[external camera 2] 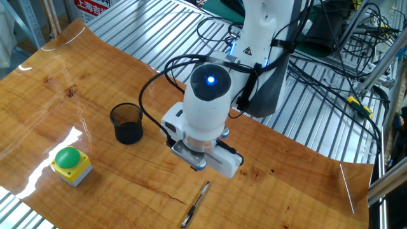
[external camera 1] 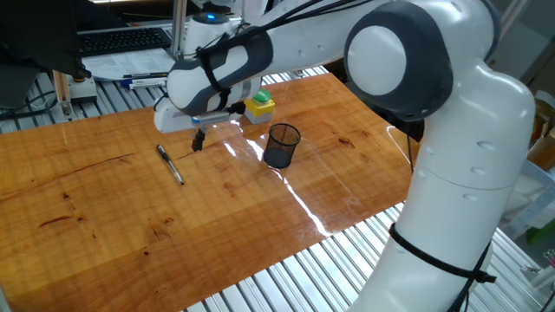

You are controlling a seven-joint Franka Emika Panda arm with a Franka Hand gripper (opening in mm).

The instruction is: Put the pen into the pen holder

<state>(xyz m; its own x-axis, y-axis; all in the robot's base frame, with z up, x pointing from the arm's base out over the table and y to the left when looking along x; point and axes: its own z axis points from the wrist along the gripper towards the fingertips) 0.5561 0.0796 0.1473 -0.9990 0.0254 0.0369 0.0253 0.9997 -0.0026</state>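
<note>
Pen (external camera 1: pixel 170 164) lies flat on the wooden worktop (external camera 1: pixel 104 208), slim and dark with silvery parts, nothing touching it. In the other fixed view the pen (external camera 2: pixel 195 204) sits close to the near edge of the worktop (external camera 2: pixel 38 102), pointing diagonally up and to the right.

Just beyond it hangs the claw (external camera 1: pixel 199 139), carried under the white wrist of the arm (external camera 1: pixel 408 78). Its dark fingers (external camera 1: pixel 198 141) point down at the wood, near the pen's upper end but apart from it, and nothing is held between them. They stand together: in one fixed view they read as one small dark shape, and in the other fixed view the claw (external camera 2: pixel 198 166) is mostly hidden under the wrist housing with its blue light.

Further along stands the pen holder (external camera 1: pixel 281 145), a black mesh cup, upright, well apart from the pen. From the other side the pen holder (external camera 2: pixel 127 123) sits to the left of the wrist.

Behind it rests a yellow box (external camera 1: pixel 259 107) with a green button; the other fixed view shows the yellow box (external camera 2: pixel 70 165) near the worktop's edge, apart from the cup.
</note>
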